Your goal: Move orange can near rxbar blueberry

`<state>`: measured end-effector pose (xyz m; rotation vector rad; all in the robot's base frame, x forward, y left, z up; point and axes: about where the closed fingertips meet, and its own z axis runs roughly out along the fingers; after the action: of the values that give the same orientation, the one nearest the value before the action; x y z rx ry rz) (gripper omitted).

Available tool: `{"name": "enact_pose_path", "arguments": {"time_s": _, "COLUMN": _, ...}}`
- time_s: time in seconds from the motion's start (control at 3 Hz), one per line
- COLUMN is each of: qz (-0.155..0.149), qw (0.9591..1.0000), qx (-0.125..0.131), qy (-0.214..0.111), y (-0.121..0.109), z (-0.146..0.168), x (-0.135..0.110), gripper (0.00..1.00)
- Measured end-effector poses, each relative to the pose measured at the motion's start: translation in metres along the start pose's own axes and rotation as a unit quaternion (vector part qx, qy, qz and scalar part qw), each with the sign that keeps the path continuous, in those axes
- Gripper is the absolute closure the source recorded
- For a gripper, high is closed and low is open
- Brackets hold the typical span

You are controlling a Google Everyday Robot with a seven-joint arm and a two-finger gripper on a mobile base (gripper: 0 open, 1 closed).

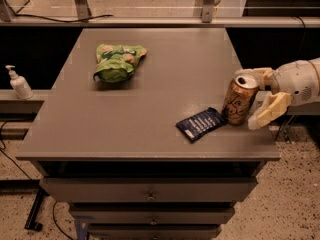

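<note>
The orange can (239,100) stands upright on the grey table (150,99) near its right front edge. Its base touches the right end of the rxbar blueberry (201,124), a flat navy wrapper lying just to its left. My gripper (247,100) reaches in from the right with its fingers spread around the can. One finger (255,75) is behind the can's top. The other finger (268,112) is to the can's front right, with a small gap to it. The gripper is open.
A green snack bag (117,61) lies at the table's back left. A white pump bottle (19,83) stands on a ledge left of the table. Drawers are below the tabletop. The table's right edge is right beside the can.
</note>
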<state>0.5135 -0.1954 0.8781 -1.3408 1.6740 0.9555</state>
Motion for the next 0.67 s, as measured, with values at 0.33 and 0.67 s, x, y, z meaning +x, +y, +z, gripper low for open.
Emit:
{"name": "enact_pose_path", "arguments": {"time_s": 0.33, "qz": 0.004, "qw": 0.9992, "qx": 0.035, "qy": 0.018, "y": -0.003, "z": -0.043, "x": 0.015, "gripper": 0.00}}
{"name": "enact_pose_path", "arguments": {"time_s": 0.67, "qz": 0.020, "qw": 0.9941, "qx": 0.101, "qy": 0.036, "y": -0.008, "z": -0.107, "x": 0.034, "gripper": 0.00}}
